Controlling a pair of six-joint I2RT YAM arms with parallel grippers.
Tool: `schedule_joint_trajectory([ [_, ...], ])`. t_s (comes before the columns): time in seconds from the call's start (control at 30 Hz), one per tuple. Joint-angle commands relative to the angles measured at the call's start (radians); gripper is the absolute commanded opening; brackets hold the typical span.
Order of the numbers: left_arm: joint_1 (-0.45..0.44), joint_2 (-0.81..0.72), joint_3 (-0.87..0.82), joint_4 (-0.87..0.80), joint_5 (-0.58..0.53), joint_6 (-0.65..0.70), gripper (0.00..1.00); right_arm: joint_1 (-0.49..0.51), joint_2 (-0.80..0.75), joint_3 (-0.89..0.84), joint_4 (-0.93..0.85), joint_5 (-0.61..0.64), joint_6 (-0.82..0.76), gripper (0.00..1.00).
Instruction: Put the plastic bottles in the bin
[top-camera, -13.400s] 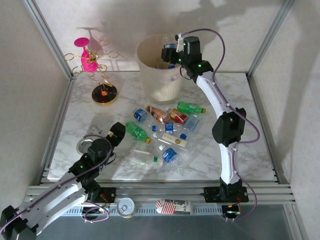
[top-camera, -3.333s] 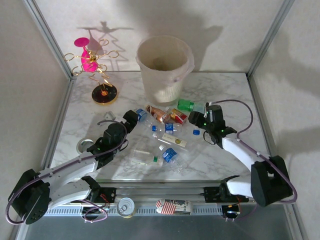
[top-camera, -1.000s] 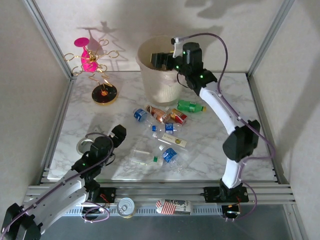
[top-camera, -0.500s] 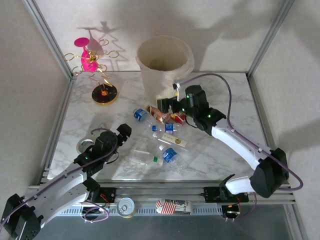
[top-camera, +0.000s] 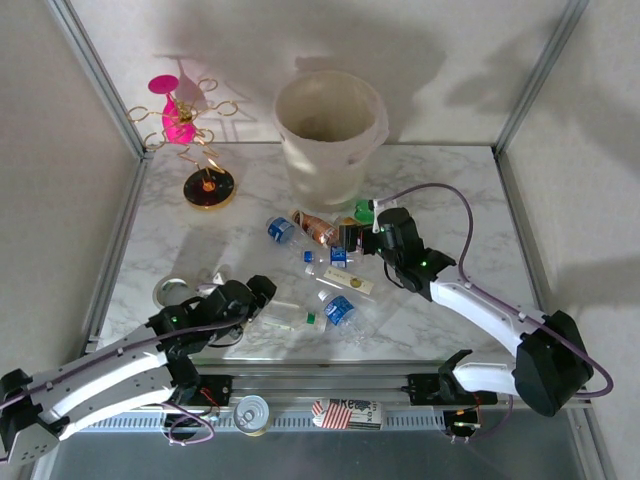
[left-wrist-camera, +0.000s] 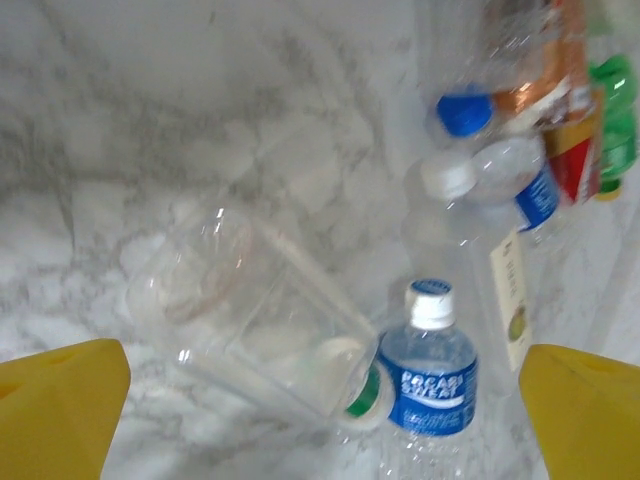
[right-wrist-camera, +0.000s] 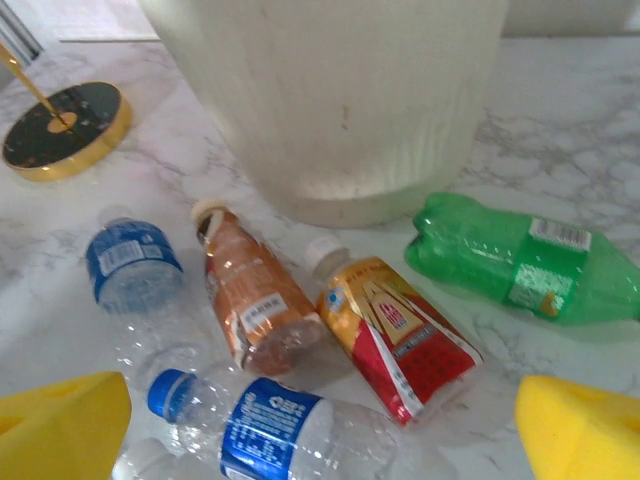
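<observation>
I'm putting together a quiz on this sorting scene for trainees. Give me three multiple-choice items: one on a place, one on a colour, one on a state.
1. Where does the green bottle lie?
A. On the table by the bin, beside the red-labelled bottle
B. Upright at the table's near edge
C. On top of a tin can

2. What colour is the ornament base?
A. White
B. Pink all over
C. Black with a gold rim

3. How is the right gripper?
A. Shut on a bottle
B. Open, holding nothing
C. Shut on a can

Answers: A, it lies on its side near the bin's foot; C, a dark disc with a gold edge; B, its yellow fingers stand wide apart above the bottles.
</observation>
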Motion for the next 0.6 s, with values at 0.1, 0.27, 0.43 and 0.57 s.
schedule_joint_trajectory([
  [0.1,-0.062,0.14,0.025,-0.043,0.061,-0.164,1.0,0.004,-0.042,-0.056,0.088,0.039,0.046,0.99],
  [0.27,-0.064,0.192,0.034,0.019,0.025,-0.199,1.0,0.004,-0.078,-0.091,0.082,0.065,0.044,0.99],
  [0.43,-0.064,0.249,-0.02,0.202,0.022,-0.276,1.0,0.004,-0.117,-0.121,0.076,0.087,0.045,0.99],
  [0.57,-0.064,0.328,-0.024,0.3,0.002,-0.3,1.0,0.002,-0.141,-0.138,0.067,0.104,0.048,0.99],
])
